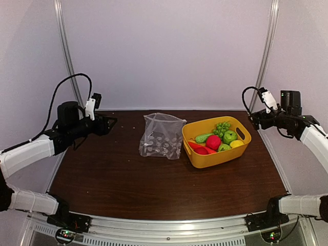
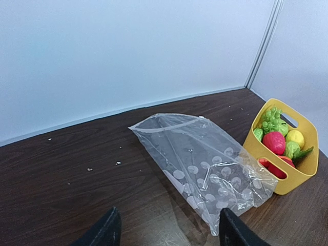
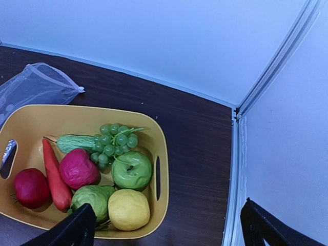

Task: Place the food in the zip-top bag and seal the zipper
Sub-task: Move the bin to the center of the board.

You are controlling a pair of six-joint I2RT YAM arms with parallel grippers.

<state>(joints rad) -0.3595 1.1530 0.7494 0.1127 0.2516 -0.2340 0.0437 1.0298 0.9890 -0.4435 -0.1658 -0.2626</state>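
The clear dotted zip-top bag [image 1: 162, 136] lies on the table centre, mouth and zipper strip [image 2: 163, 125] at its far end; it also shows in the left wrist view [image 2: 205, 164]. The food sits in a yellow basket [image 1: 240, 147]: grapes [image 3: 114, 142], green apple [image 3: 131, 170], lemon [image 3: 128, 209], cucumber [image 3: 74, 143], carrot [image 3: 55, 177], red pepper [image 3: 78, 169], red apple [image 3: 31, 187]. My left gripper [image 1: 106, 124] is open and empty, raised left of the bag. My right gripper [image 1: 254, 119] is open and empty, raised right of the basket.
The basket stands touching the bag's right side. Small crumbs [image 2: 89, 168] dot the table near the back wall. Metal frame posts [image 1: 267, 48] rise at the back corners. The table's right edge [image 3: 233, 179] runs close by the basket.
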